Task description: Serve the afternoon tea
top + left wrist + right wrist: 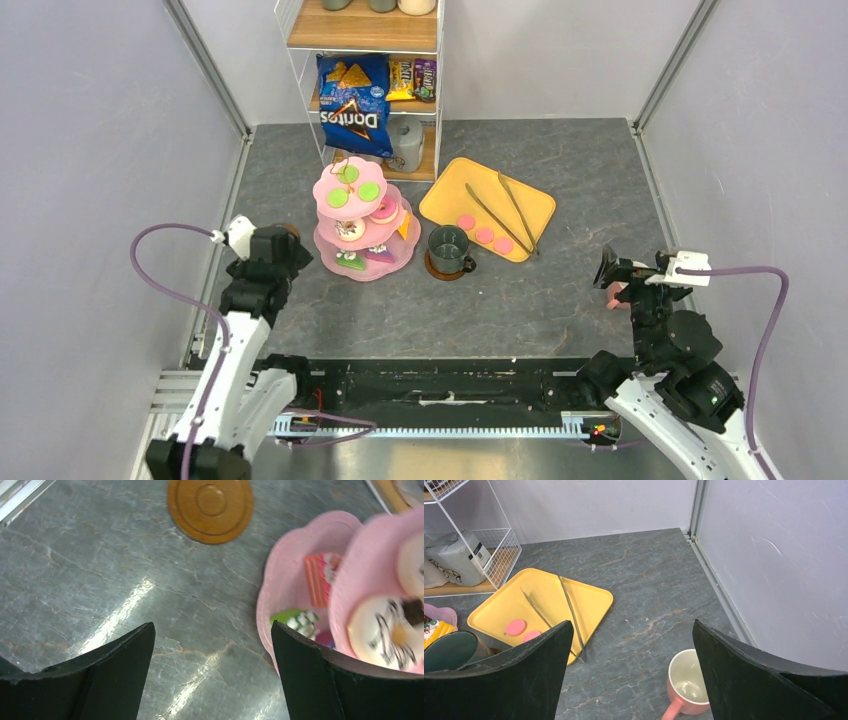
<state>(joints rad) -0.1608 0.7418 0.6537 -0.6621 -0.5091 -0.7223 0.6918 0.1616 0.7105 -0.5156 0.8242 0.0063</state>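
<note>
Pink mug (pixel 686 682), at the right, looks rigid, light, slick: take across rim wall; right gripper (pixel 632 627) and left gripper (pixel 212 627) both gape empty.

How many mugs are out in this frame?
2. The dark-green mug sits on a brown saucer beside the yellow tray; the pink mug stands on the table below the right gripper. The shelf may hide more.

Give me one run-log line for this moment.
left gripper jaws open, beside pink stand | right gripper jaws open, over pink mug | dark-green mug on brown saucer | second saucer empty
</note>
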